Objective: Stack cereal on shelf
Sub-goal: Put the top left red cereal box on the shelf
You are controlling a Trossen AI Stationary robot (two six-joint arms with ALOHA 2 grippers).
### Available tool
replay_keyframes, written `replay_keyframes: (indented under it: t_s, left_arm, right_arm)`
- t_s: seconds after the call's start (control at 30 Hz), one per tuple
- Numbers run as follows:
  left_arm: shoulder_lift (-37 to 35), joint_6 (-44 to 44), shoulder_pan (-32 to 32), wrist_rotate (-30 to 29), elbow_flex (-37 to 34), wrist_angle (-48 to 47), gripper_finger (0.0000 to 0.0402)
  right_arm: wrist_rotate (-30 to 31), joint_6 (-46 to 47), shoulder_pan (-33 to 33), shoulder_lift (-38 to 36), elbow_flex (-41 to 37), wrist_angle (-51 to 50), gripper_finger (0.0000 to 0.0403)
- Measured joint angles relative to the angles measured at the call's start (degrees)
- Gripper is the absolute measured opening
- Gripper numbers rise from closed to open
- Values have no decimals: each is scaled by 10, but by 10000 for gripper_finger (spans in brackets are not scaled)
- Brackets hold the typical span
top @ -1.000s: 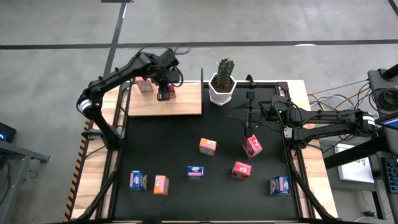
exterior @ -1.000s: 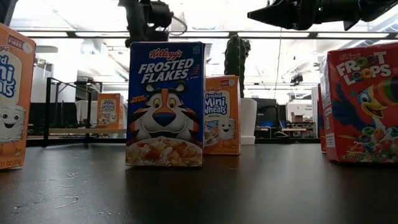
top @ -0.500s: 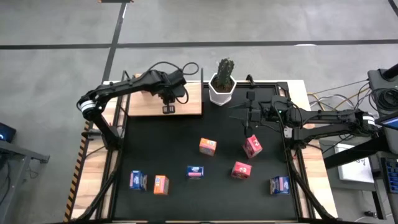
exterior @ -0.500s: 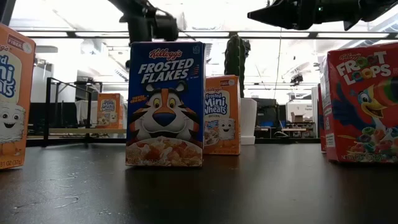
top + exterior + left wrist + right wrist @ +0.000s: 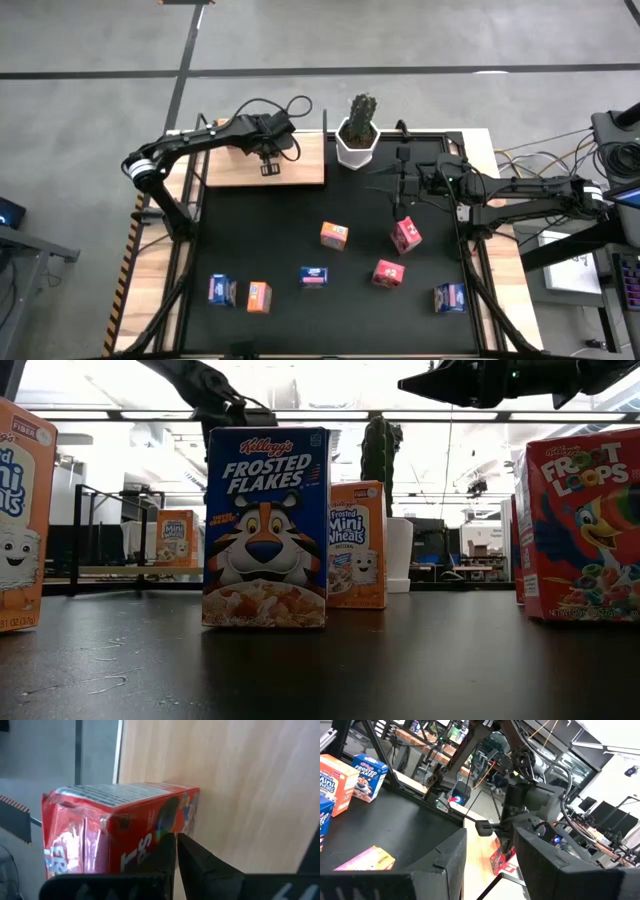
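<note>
A red cereal box [image 5: 120,830] lies on the light-wood shelf [image 5: 300,165] at the table's far left. My left gripper [image 5: 176,837] is shut and slants down, its tips right at the box's printed face; in the high view this gripper [image 5: 268,167] hangs over the shelf. An orange box [image 5: 177,538] stands on the shelf too. Several more cereal boxes stand on the black mat, among them an orange one [image 5: 334,235], a pink-red one [image 5: 405,235] and a blue one [image 5: 314,276]. My right gripper [image 5: 400,190] hangs open above the mat, holding nothing. My left gripper's shut fingertips [image 5: 170,845] stand in front of the red box's printed face [image 5: 150,845], near its edge next to the bare wood. I cannot tell whether they touch it. The box rests on the shelf board.
A cactus in a white pot [image 5: 357,140] stands just right of the shelf, between the two arms. Thin black posts [image 5: 80,530] rise at the shelf's edges. The mat's middle strip between shelf and boxes [image 5: 260,225] is bare.
My left gripper has let go of the red box on the shelf and shut its fingers. It has drawn a little toward the shelf's near edge, sunk and tipped further down. The red box stays on the shelf.
</note>
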Motion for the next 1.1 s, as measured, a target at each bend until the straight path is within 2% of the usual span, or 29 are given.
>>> replay_keyframes:
  t_s: [0.27, 1.1]
  left_arm:
    - [0, 8, 23, 0, -1, 29, 2]
    - [0, 77, 51, 1, -1, 30, 2]
  right_arm:
    - [0, -2, 0, 0, 0, 0, 155]
    - [0, -3, 0, 0, 0, 0, 155]
